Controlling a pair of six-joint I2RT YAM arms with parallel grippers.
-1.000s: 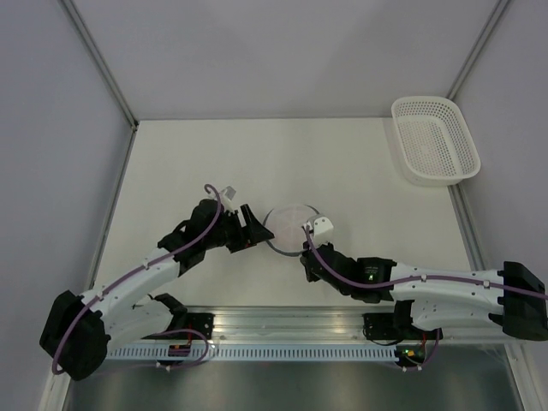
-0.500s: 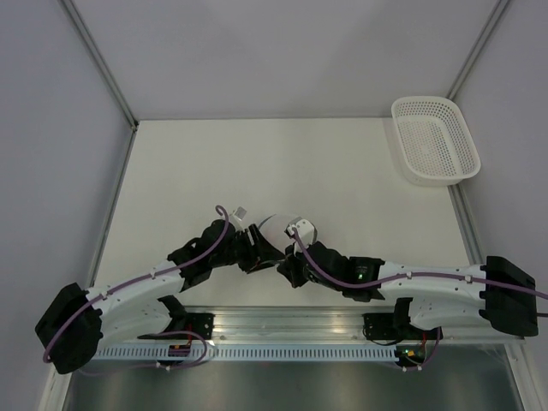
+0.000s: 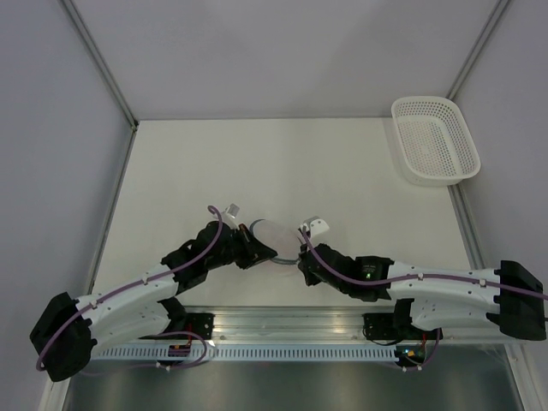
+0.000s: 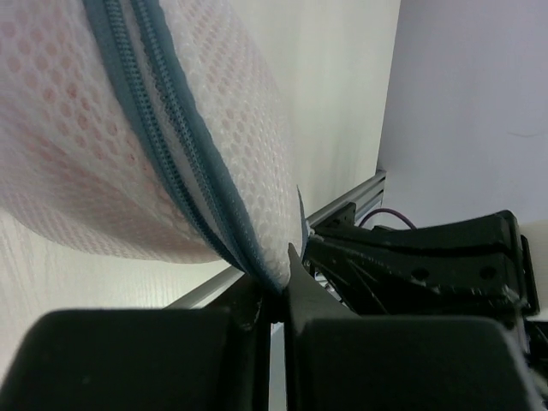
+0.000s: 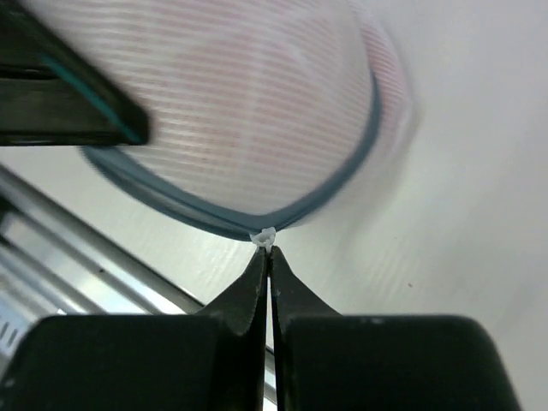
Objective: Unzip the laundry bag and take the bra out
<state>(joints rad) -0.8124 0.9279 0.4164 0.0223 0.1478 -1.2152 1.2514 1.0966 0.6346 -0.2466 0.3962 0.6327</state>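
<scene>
left gripper (image 4: 276, 295): jaws closed, pinching the grey zipper rim (image 4: 193, 184). The laundry bag (image 3: 276, 233) sits straight off its tips, on the side toward the right arm.
bag position: between the two grippers and touching both. Can't tell if its underside rests on the table (image 3: 257, 163).
right gripper (image 5: 265, 257): jaws closed on the small white zipper pull (image 5: 263, 235). Bag body is just beyond the tips.
key relation: the pull is already at the right tips and the rim curves away from it on both sides. My read is that the right arm runs the pull along the ring while the left anchors the rim.
zipper: looks open along the stretch near the left gripper.
bag look: white translucent mesh drum, soft and slightly squashed.
bra (image 5: 257, 94): only a salmon-pink tint through the mesh. It's inside the bag, shape unreadable.
basket (image 3: 434, 141): well apart, far beyond the right gripper.
</scene>
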